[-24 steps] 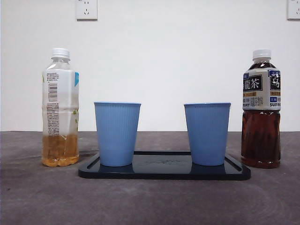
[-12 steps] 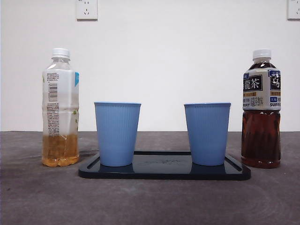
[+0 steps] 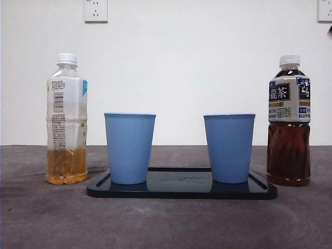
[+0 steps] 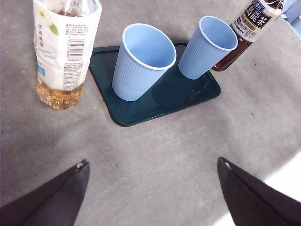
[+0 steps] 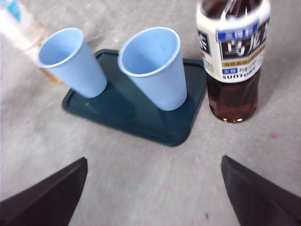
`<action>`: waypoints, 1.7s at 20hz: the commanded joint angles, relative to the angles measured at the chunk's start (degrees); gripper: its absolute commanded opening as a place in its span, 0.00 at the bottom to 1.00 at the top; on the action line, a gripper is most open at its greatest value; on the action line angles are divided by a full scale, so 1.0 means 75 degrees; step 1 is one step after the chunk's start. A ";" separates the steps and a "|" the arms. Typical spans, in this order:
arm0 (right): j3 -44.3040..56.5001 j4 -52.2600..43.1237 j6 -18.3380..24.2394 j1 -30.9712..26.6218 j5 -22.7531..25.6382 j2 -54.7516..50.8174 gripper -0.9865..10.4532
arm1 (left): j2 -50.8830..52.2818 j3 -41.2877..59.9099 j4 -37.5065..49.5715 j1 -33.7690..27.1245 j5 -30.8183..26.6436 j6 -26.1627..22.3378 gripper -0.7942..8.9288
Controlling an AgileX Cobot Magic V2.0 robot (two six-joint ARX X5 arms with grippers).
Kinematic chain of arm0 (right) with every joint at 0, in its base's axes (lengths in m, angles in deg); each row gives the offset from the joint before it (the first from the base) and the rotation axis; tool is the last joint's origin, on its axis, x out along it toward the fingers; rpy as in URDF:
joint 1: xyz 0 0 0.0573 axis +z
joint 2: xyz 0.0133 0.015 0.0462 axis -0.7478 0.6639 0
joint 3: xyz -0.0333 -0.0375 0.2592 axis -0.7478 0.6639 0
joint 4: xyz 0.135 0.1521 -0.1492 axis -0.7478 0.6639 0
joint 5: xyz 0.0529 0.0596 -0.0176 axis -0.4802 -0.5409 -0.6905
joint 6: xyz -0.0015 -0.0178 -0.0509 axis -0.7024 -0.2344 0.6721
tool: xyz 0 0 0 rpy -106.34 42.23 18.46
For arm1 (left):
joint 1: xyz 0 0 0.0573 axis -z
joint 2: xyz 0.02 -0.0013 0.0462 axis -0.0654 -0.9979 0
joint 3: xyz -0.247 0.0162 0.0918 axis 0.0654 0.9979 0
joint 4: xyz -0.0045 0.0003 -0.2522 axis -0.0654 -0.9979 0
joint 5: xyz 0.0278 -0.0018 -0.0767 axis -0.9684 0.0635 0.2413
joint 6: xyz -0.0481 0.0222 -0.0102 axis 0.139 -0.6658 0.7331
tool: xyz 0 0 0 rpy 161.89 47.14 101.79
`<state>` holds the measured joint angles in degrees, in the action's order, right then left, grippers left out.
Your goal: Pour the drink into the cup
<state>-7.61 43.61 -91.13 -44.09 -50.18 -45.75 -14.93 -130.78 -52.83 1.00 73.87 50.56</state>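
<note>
Item: dark tea bottle [image 5: 233, 61], capped, upright on the counter [image 3: 166, 223], just beside the tray [image 5: 141, 120] at the end nearest it. Long axis vertical.
Right end effector [image 5: 153, 188]: spread wide, empty, hovering short of the bottle, which lies ahead and off to one side; likely the nearer arm.
Left end effector [image 4: 153, 188]: spread wide, empty, facing the pale tea bottle [image 4: 66, 47].
Two blue cups [image 3: 129, 148] [image 3: 229, 148]: upright on tray, empty.

Grey table [image 3: 46, 218] under dark tray [image 3: 181, 191], two bottles; surface seemingly bare elsewhere.
</note>
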 commanded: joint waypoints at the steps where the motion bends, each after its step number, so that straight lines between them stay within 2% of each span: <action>1: 0.0740 -0.1498 -0.1014 0.0134 0.0073 0.0041 0.48 | -0.0035 -0.0160 0.0117 0.0017 0.0017 -0.0061 0.53; 3: 0.1454 -0.2882 -0.1641 0.0321 0.0641 0.0105 0.48 | -0.0035 -0.0160 0.0128 0.0017 0.0017 -0.0064 0.53; 5: 0.2060 -0.4010 -0.1909 0.0583 0.1212 0.0245 0.48 | -0.0035 -0.0160 0.0137 0.0017 0.0015 -0.0067 0.53; 10: 0.3112 -0.6403 -0.1909 0.1207 0.2509 0.1215 0.48 | -0.0035 -0.0160 0.0315 0.0017 0.0015 -0.0067 0.53; 12: 0.3252 -0.7160 -0.1743 0.1276 0.2841 0.1784 0.48 | -0.0035 -0.0160 0.0326 0.0017 0.0015 -0.0067 0.53; 18: 0.3255 -0.9600 -0.1367 0.1276 0.3066 0.3888 0.48 | -0.0035 -0.0160 0.0303 0.0020 0.0015 -0.0064 0.53; 25: 0.3249 -1.2179 -0.1343 0.1271 0.3252 0.6012 0.48 | -0.0035 -0.0160 0.0306 0.0017 0.0015 -0.0067 0.53; 29: 0.3115 -1.3219 -0.1343 0.1271 0.3410 0.6895 0.48 | -0.0035 -0.0160 0.0303 0.0017 0.0015 -0.0067 0.53; 34: 0.2687 -1.3712 -0.1285 0.1256 0.3450 0.7673 0.48 | -0.0035 -0.0160 0.0289 0.0017 0.0015 -0.0067 0.53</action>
<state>13.04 -58.62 -101.47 -34.86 -24.48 10.89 -14.93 -130.78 -51.17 1.00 73.87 50.56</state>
